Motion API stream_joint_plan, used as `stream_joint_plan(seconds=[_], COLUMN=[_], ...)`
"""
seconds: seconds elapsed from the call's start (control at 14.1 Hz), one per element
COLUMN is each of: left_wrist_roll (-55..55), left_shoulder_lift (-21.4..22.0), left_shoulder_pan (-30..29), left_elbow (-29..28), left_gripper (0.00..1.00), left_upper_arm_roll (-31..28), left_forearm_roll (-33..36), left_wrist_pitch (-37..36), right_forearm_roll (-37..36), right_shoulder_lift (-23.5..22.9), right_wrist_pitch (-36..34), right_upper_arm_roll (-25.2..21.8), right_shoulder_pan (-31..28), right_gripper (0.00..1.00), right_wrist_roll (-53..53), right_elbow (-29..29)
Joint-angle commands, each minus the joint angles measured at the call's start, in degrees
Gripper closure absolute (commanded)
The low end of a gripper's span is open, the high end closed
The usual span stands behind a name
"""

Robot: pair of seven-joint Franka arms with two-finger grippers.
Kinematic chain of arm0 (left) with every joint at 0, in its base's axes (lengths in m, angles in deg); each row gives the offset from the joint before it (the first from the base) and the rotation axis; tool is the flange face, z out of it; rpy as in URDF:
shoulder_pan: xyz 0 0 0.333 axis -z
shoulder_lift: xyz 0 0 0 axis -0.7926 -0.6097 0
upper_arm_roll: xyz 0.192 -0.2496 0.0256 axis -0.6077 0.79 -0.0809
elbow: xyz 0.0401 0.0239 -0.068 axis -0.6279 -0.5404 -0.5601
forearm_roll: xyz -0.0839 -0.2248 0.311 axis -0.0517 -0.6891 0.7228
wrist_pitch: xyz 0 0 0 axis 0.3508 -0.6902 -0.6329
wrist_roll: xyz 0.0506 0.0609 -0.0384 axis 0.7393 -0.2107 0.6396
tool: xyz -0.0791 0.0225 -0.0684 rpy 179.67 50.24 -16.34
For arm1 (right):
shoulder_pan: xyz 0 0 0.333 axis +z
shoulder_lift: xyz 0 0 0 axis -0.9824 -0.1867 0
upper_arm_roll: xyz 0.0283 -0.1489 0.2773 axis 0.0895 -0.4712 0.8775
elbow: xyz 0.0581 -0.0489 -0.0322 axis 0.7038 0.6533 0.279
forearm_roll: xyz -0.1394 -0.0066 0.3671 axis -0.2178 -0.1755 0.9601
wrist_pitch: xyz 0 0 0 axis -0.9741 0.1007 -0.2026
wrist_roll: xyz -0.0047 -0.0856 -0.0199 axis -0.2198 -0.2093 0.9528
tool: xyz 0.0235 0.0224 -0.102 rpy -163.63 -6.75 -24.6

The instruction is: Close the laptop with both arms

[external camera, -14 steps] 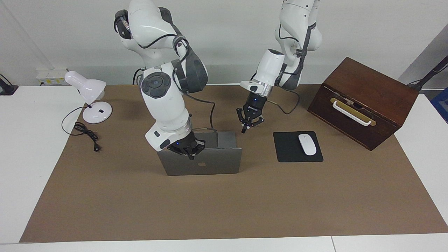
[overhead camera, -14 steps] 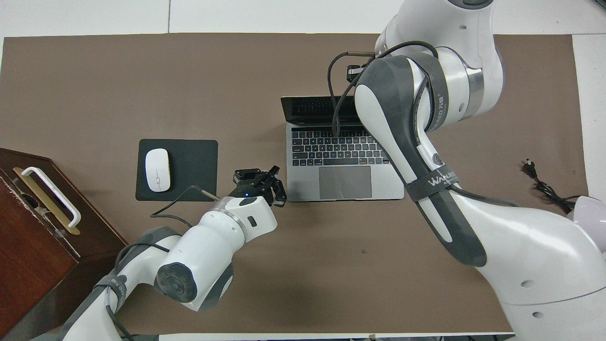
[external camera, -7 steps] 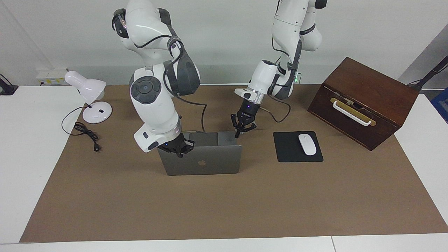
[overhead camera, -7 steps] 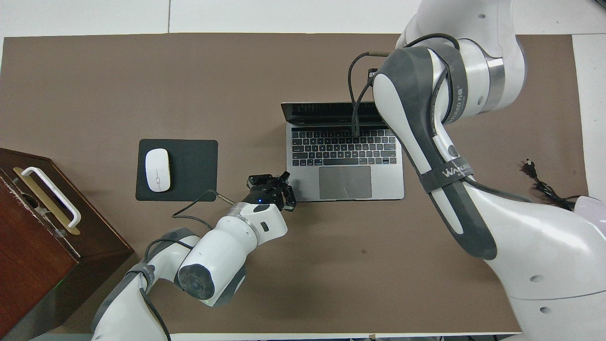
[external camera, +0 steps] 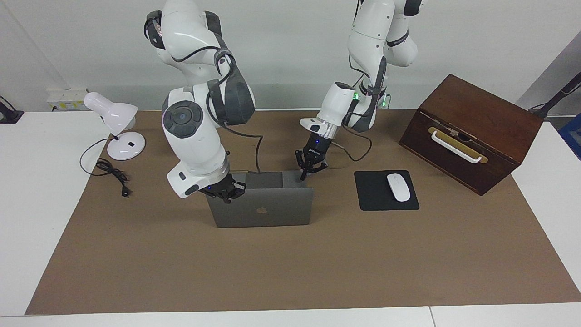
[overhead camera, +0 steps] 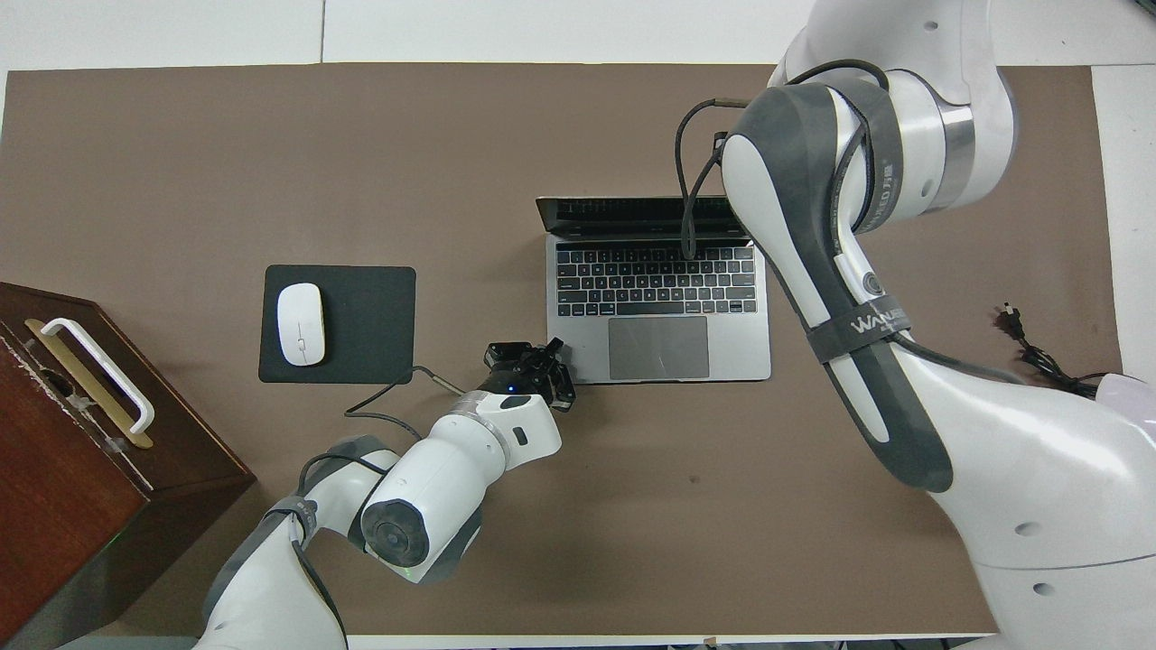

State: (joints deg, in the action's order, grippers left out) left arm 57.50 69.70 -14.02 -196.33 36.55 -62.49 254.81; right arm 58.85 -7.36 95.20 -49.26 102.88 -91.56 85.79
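The silver-grey laptop [external camera: 272, 211] stands open on the brown mat, its lid with the apple logo about upright; its keyboard [overhead camera: 655, 280] faces the robots. My right gripper [external camera: 229, 196] is at the lid's top edge, at the corner toward the right arm's end; in the overhead view it is hidden under its own arm. My left gripper [external camera: 303, 176] points down, shut, just over the base's corner nearest the robots at the left arm's end; it also shows in the overhead view [overhead camera: 551, 348].
A black mouse pad [external camera: 376, 197] with a white mouse [external camera: 398, 187] lies beside the laptop toward the left arm's end. A brown wooden box [external camera: 472, 131] stands past it. A white lamp [external camera: 118, 125] and its cable [external camera: 111, 175] sit at the right arm's end.
My left gripper has moved down and toward the laptop's near corner. My right gripper has slid along the lid's top edge toward the right arm's end. The lid stays open.
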Motion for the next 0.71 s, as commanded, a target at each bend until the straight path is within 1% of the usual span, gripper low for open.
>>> stream_joint_plan(seconds=[0.0,0.64], left_wrist_roll=[-0.58,-0.84], left_shoulder_lift=[-1.48,-1.4], left_shoulder_pan=[1.22,2.37], left_elbow=[0.82,-0.76], left_gripper=[1.0,1.0], left_upper_arm_roll=[-0.95,-1.04], left_forearm_roll=[-0.28,-0.28], left_wrist_pitch=[1.24,1.15], right_forearm_roll=[0.9,1.34], right_shoulder_lift=[-0.71,-0.63], right_wrist_pitch=[-1.63,-2.16], right_upper_arm_roll=[-0.55,-0.55], right_shoulder_pan=[0.09,0.09], right_gripper=[1.0,1.0], right_wrist_roll=[1.06,1.06], right_elbow=[-1.54,-1.28])
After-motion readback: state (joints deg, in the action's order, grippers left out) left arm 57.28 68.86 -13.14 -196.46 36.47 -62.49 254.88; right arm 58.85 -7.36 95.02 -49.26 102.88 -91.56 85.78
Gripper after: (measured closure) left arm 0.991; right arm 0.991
